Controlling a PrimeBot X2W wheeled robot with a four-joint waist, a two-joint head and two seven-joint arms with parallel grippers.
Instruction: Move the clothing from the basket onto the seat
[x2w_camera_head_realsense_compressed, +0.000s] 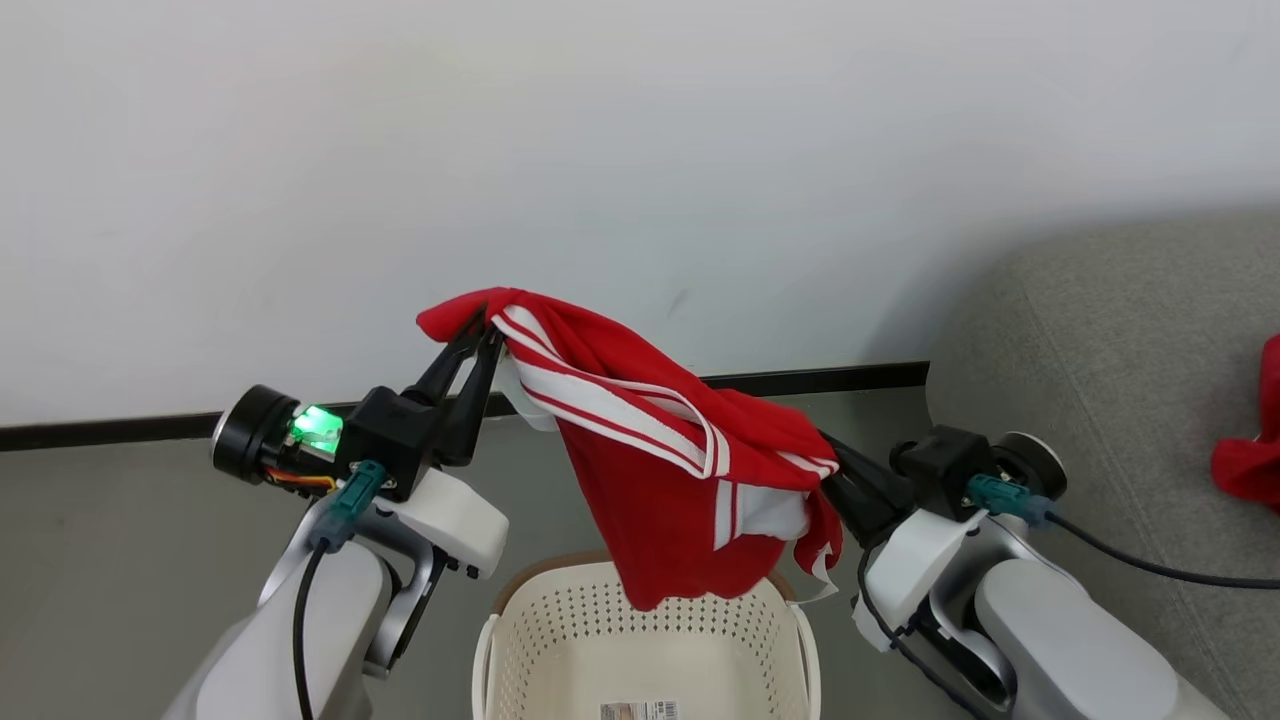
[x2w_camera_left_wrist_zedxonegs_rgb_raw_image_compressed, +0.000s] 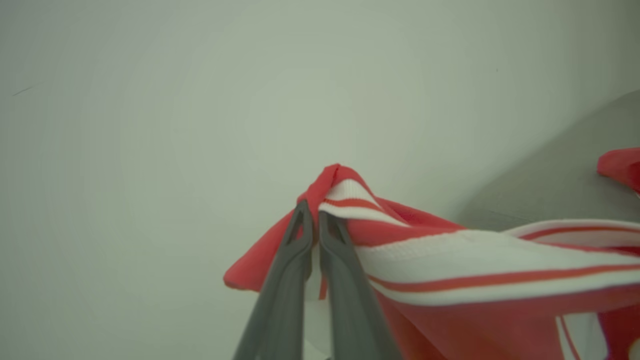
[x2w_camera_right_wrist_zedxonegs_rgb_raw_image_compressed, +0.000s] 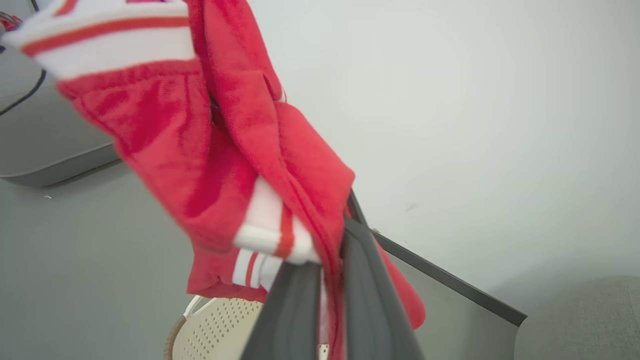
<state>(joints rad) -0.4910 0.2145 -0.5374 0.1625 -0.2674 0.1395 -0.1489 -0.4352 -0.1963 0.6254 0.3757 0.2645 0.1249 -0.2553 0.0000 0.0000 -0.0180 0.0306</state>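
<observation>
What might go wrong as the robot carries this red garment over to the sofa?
The left pincer pinches just a corner of the garment, so a pull may slip it free. The hanging hem sits low near the basket rim and might catch it on the swing toward the sofa.

No text can be read. A paper label (x2w_camera_head_realsense_compressed: 640, 711) is seen on the basket (x2w_camera_head_realsense_compressed: 560, 630) floor, lower centre of the frame, its print illegible.
</observation>
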